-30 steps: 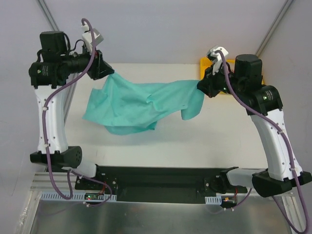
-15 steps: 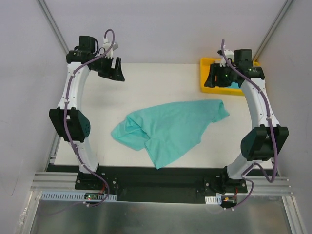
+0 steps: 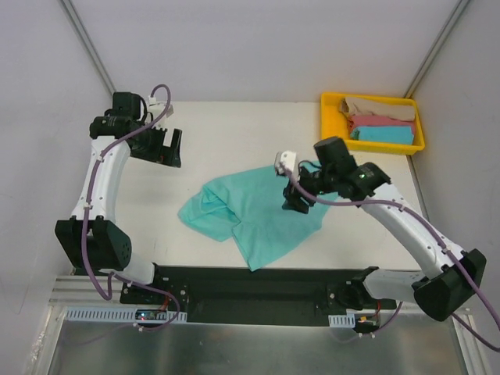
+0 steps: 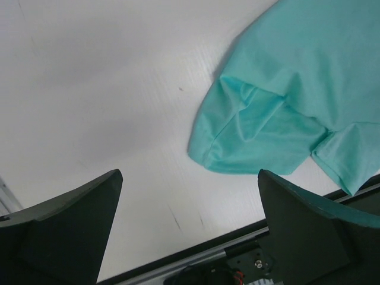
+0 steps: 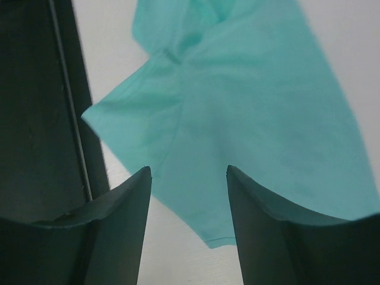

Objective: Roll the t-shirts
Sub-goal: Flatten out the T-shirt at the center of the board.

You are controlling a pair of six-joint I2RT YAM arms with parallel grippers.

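Both gape empty: left hand clear of sea-green t-shirt, right hand above it.

White table: green tee, yellow tray

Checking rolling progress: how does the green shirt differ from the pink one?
The green t-shirt lies loose and crumpled on the table; the pink t-shirt sits bundled compactly in the yellow tray. Green covers far more area than pink. Both are plain, and neither is held.
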